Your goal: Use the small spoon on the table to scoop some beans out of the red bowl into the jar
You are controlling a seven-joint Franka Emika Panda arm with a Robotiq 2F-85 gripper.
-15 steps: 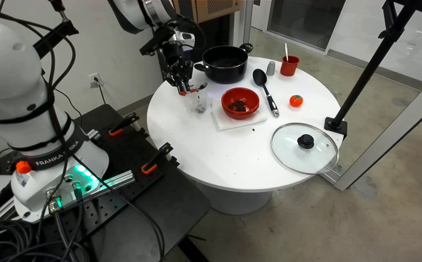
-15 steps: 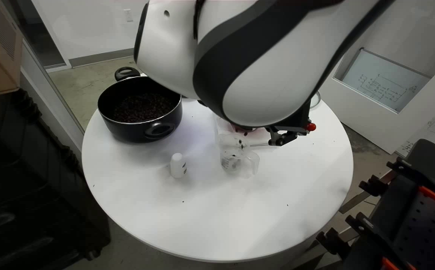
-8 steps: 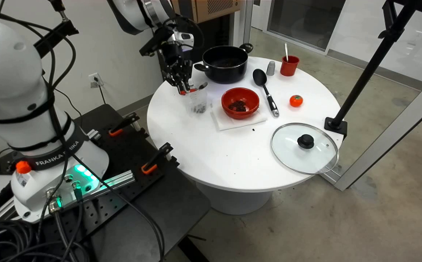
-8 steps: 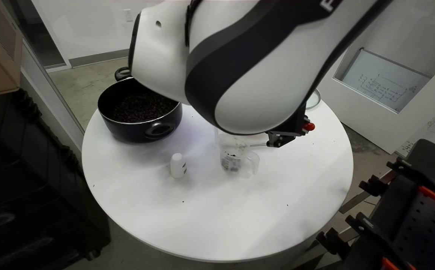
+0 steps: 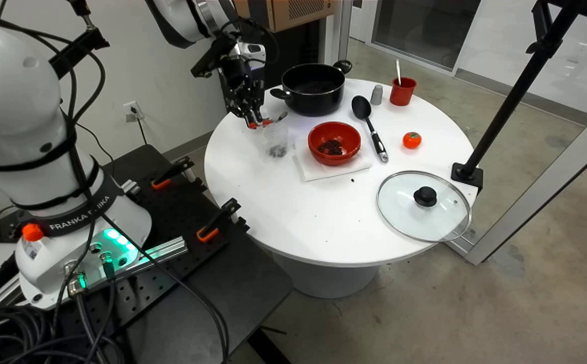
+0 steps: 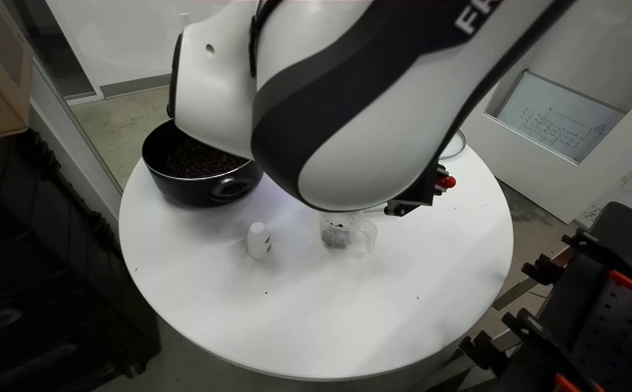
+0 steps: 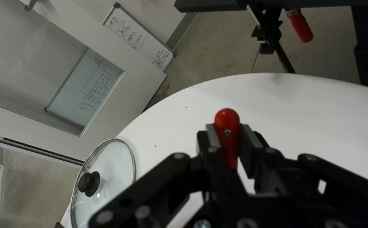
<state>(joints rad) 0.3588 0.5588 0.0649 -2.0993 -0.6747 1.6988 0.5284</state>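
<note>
We hold the small spoon near the jar.
Our near-closed claw pinches its handle; in an exterior view, the red bowl sits at the jar's 3 o'clock.

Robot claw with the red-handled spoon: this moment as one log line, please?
gripper: closed on small spoon; spoon head: near top of jar; beans: in jar and red bowl; spoon load: unclear

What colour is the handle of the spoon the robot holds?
Red; the small spoon's handle shows best in the wrist view.
</note>
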